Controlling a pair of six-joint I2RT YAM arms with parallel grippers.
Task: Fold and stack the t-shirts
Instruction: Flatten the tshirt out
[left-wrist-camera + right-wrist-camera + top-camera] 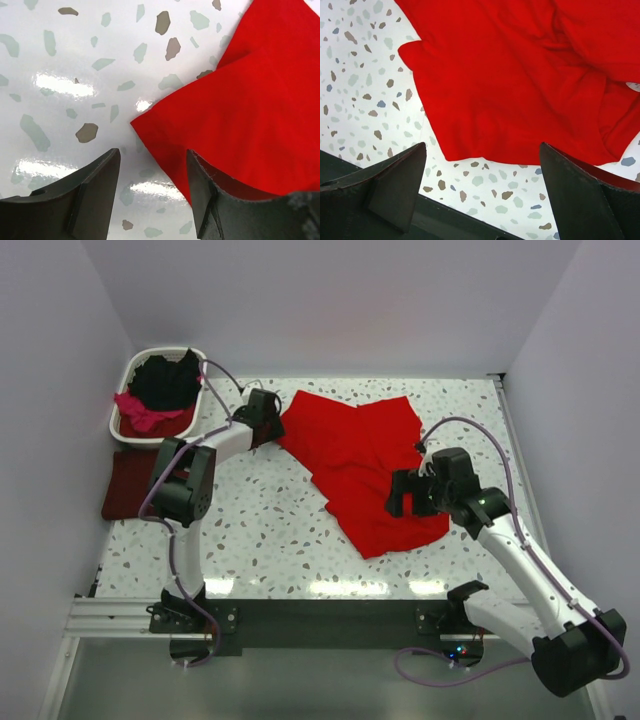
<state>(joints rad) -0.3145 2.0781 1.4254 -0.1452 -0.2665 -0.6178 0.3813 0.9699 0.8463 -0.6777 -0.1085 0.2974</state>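
A bright red t-shirt [355,455] lies spread and rumpled across the middle of the table. My left gripper [268,415] is low over its left corner. In the left wrist view that gripper [153,151] is open, with the shirt's corner [240,100] reaching between the jaws and the right finger [205,195] over the cloth. My right gripper [402,496] hovers over the shirt's near right part. In its wrist view it [483,145] is wide open above the shirt's near edge [510,100], holding nothing. A dark maroon t-shirt [127,486] lies folded at the table's left edge.
A white laundry basket [127,430] stands at the back left, with a black shirt [166,380] and a magenta-pink shirt [145,415] in it. The speckled table [260,530] ends at a dark rail [320,615] in front. White walls close in the left, back and right.
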